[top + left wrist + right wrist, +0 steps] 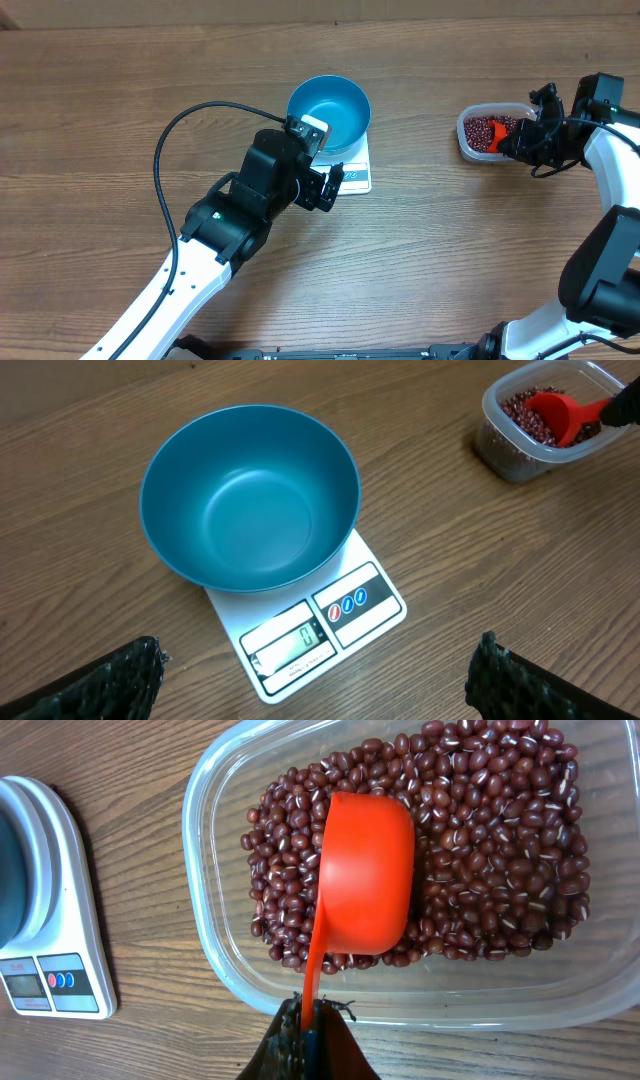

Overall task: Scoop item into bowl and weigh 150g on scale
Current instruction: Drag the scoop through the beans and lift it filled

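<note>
The blue bowl stands empty on the white scale. My left gripper hovers open just in front of the scale's display, with nothing between its fingers. Dark red beans fill a clear tub at the right. A red scoop lies on the beans with its cup's rounded side towards the wrist camera. My right gripper is shut on its thin handle at the tub's near rim.
The clear plastic tub sits right of the scale with bare wood between them. A black cable loops over the table left of my left arm. My right arm reaches in from the right edge.
</note>
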Robot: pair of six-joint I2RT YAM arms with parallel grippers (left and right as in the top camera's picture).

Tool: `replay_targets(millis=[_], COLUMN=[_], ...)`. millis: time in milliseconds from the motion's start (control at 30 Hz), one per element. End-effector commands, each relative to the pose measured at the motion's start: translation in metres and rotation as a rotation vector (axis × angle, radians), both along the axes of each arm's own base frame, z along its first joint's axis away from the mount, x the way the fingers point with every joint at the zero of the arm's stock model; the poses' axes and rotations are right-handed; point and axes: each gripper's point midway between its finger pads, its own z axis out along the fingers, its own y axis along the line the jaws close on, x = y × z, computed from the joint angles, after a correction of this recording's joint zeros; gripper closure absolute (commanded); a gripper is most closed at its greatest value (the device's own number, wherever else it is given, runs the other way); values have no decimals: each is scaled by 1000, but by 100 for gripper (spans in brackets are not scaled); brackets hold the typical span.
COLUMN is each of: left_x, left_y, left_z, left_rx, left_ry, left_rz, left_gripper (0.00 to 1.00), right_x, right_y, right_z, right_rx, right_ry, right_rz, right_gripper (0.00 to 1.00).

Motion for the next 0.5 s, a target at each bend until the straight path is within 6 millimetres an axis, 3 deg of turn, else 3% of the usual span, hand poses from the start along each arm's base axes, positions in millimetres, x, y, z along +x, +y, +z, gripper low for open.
replay_targets(millis=[0, 467], left_x=[-1, -1], left_y=[1, 1], left_z=[-2, -1], left_rx=[-13, -14], left_ry=[9, 9], left_rz=[7, 7], left_gripper=[0, 1], right_x=[0, -1], right_y=[9, 16], right_z=[-5, -2], right_rx=[49, 86], right_ry=[5, 0], right_rz=[18, 28], right_gripper=[96, 96])
